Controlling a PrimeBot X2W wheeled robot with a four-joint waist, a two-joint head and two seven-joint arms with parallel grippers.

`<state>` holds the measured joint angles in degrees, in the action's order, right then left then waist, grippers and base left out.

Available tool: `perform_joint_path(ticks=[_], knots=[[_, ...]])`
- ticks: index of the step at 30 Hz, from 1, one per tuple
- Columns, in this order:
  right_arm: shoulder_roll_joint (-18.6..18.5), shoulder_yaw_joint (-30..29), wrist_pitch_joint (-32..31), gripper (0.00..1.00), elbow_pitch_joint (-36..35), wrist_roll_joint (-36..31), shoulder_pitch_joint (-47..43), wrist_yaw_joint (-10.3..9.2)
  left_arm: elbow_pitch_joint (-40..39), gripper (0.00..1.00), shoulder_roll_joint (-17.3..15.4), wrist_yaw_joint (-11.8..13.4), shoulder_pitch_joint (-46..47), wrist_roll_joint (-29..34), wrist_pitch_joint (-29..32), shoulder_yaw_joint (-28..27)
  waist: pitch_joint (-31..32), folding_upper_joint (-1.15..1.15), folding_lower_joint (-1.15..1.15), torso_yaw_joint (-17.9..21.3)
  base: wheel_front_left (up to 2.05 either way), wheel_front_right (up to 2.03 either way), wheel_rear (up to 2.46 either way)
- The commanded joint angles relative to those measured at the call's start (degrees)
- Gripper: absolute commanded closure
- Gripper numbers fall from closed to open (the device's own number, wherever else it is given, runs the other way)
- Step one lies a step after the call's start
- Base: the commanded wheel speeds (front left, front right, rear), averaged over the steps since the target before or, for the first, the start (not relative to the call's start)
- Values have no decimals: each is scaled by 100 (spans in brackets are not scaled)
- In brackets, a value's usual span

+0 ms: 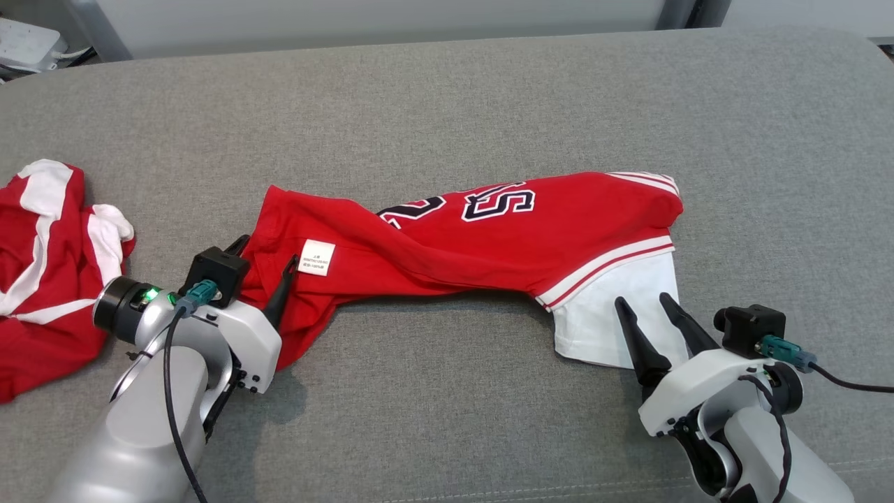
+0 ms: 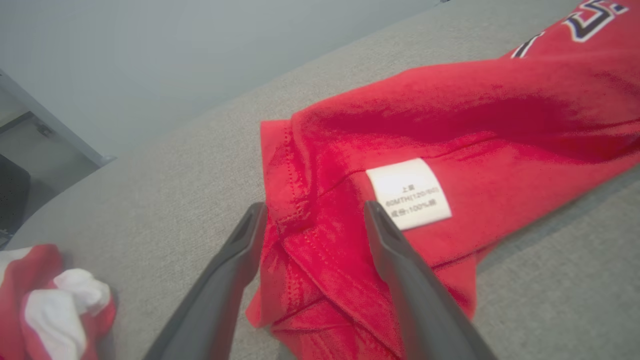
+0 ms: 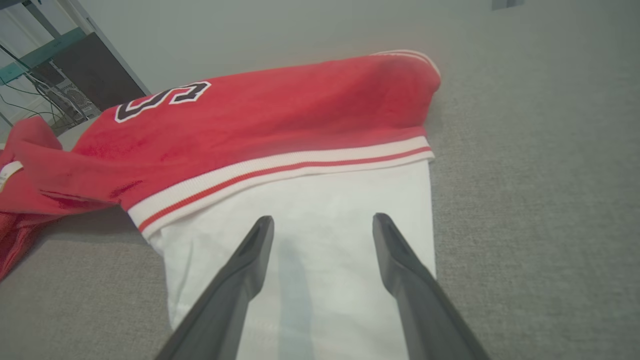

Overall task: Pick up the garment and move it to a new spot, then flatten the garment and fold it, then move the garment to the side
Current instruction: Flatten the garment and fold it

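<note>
The garment (image 1: 489, 237), a red jersey with a white sleeve (image 1: 607, 321), is lying stretched and rumpled across the middle of the grey cushion (image 1: 447, 105). We are judging it light, soft and limp, likely to sag and bunch when lifted, so we are favouring hems and corners. Our left gripper (image 1: 269, 249) is straddling the red hem corner beside the label (image 1: 316, 258), fingers apart. Our right gripper (image 1: 641, 299) is poised, fingers apart, at the sleeve's near edge. Another red-and-white cloth (image 1: 42, 265) is lying at the left.

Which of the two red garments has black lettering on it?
The stretched-out garment in the middle; the crumpled garment at the far left is plain red and white.
</note>
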<state>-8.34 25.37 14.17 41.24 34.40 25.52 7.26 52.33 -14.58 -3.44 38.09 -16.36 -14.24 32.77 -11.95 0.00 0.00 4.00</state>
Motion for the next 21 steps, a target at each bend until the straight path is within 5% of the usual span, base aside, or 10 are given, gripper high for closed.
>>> perform_joint_path(ticks=[1,2,15,18,21], knots=[[24,81,83,0,-156,15,37,23,127,0,-149,-119,330,-319,-75,-413,-49,0,0,38,0,0,0],[19,70,83,0,-193,2,80,23,570,0,-30,-373,514,-821,-49,-478,-123,0,0,103,0,0,0],[25,39,83,0,-240,-12,102,23,420,0,-203,-403,639,-1657,-47,156,-205,0,0,205,0,0,0],[30,25,83,0,-246,-14,98,23,400,21,-262,-403,670,-1811,-53,236,-217,0,0,216,0,0,0],[29,2,83,0,-262,-22,97,23,378,55,-311,-403,685,-1930,-58,353,-233,0,0,214,0,0,0]])
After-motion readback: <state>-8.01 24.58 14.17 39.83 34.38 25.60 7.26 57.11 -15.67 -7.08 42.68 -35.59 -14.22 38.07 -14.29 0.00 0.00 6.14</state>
